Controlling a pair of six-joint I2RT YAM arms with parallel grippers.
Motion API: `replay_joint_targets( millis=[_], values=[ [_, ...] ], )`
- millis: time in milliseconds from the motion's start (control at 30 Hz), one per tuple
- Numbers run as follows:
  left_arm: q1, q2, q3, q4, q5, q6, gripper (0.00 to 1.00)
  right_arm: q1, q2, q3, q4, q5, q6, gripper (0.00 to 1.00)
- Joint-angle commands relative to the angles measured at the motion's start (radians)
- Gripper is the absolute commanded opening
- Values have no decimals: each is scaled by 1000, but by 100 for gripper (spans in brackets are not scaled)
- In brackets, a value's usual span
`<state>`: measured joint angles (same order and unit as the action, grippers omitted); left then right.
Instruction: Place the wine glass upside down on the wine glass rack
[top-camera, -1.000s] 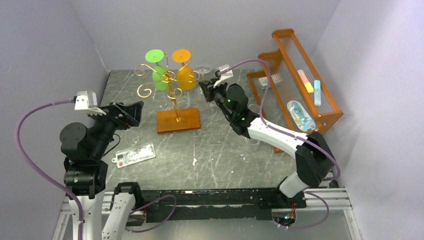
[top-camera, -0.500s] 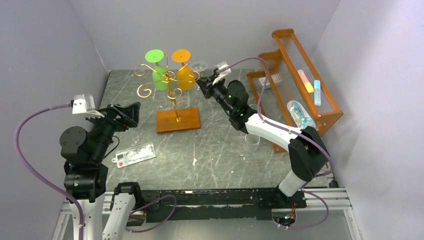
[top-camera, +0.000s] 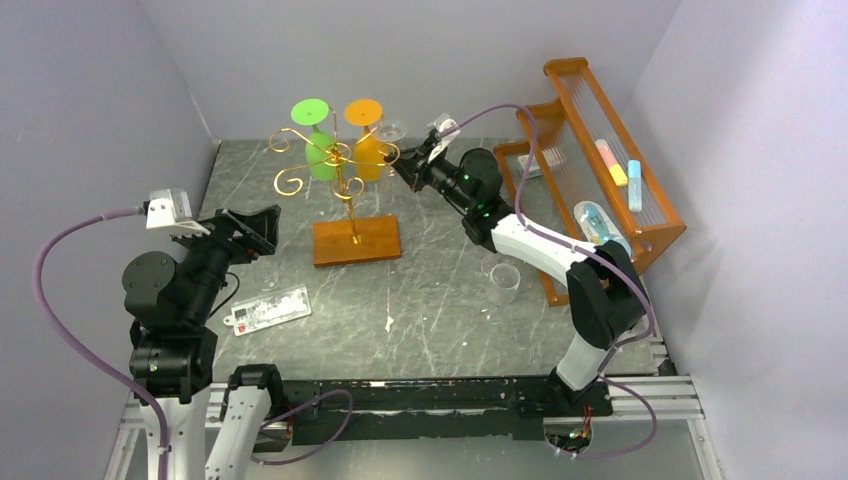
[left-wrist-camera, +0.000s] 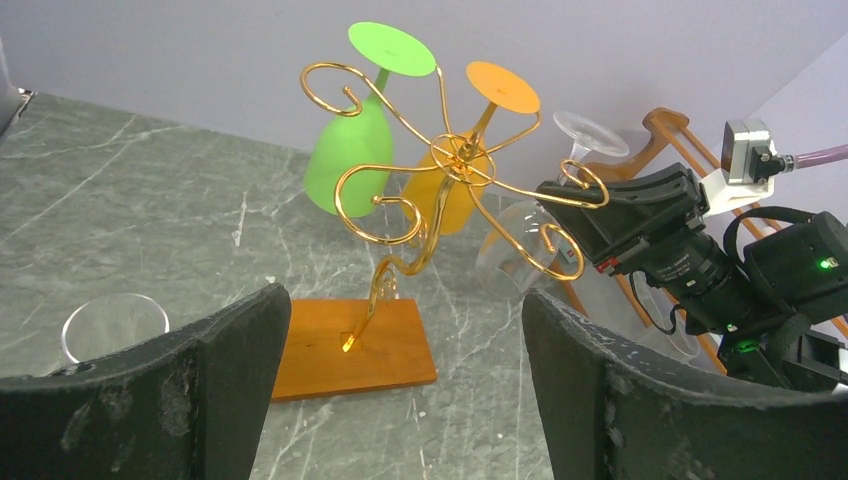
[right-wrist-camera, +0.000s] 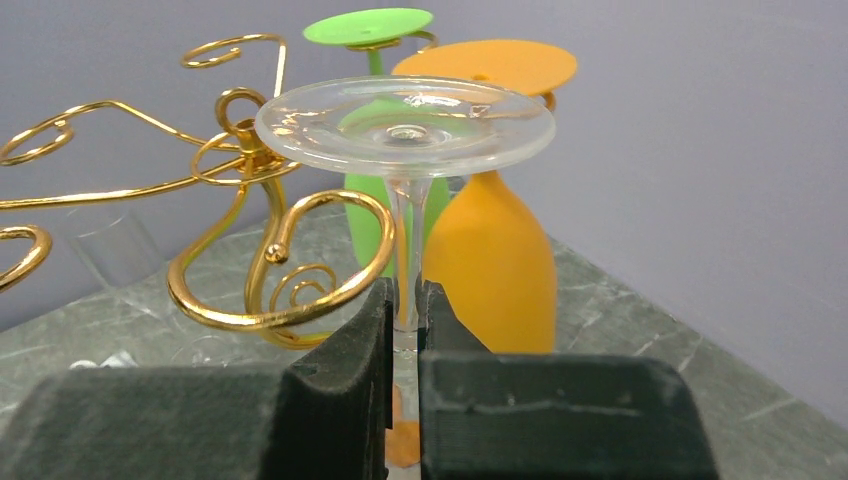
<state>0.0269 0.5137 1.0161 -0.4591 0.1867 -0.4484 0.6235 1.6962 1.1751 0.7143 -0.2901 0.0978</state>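
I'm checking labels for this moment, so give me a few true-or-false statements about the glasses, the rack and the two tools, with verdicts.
1. The right tool is shut on the stem of the clear wine glass. True.
2. The clear wine glass is held with its foot pointing down. False: the foot is on top and the bowl hangs below.
3. A green glass and an orange glass hang upside down on the wine glass rack. True.
4. The left tool grips the wine glass rack by its base. False: it is open, holds nothing, and sits apart from the rack.
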Motion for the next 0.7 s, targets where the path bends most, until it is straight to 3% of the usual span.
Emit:
replay_joint_targets(
  millis=[0, 333, 667],
  values=[
    [-2, 5, -16, -10, -6, 13, 89, -7, 28, 64, 47, -174, 8, 0],
    [-3, 11, -30, -6, -6, 5, 90, -6, 68, 121, -8, -234, -1, 0],
    [-3, 16, -36, -12, -13, 6, 90, -6, 25, 58, 38, -328, -10, 0]
  ],
)
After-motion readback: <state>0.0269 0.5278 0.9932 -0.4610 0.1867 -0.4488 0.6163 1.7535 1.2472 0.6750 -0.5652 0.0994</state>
